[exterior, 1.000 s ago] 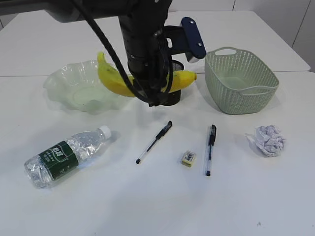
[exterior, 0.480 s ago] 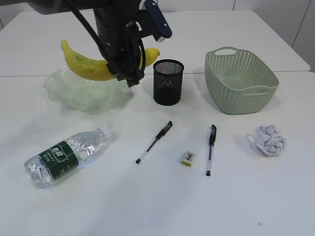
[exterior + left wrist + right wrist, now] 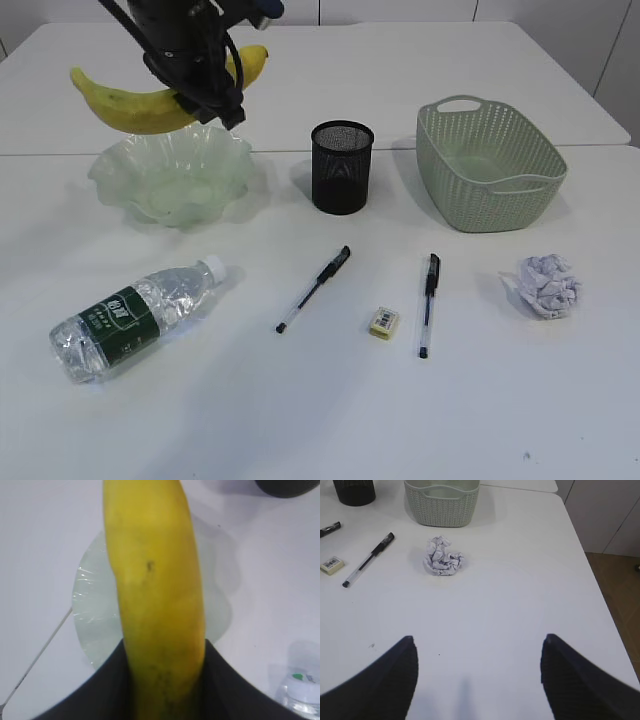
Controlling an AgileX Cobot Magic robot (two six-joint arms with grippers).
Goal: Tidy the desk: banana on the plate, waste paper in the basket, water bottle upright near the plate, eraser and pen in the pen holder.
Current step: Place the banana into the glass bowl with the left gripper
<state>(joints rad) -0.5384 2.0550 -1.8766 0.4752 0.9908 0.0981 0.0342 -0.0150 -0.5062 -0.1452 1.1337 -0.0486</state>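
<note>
I've got the left gripper clamped mid-length on the curved yellow banana (soft, bruises easily) above the ruffled translucent green plate; right gripper apart.

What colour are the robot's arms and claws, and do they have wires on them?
The left arm is black, with black cables looping beside it and a blue part at its top. The left gripper has broad black fingers. The right gripper has two dark, wedge-shaped fingers with a finely ribbed surface.

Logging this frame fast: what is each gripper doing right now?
Left gripper: closed on the banana, above the plate.
Right gripper: open, holding nothing.
</note>
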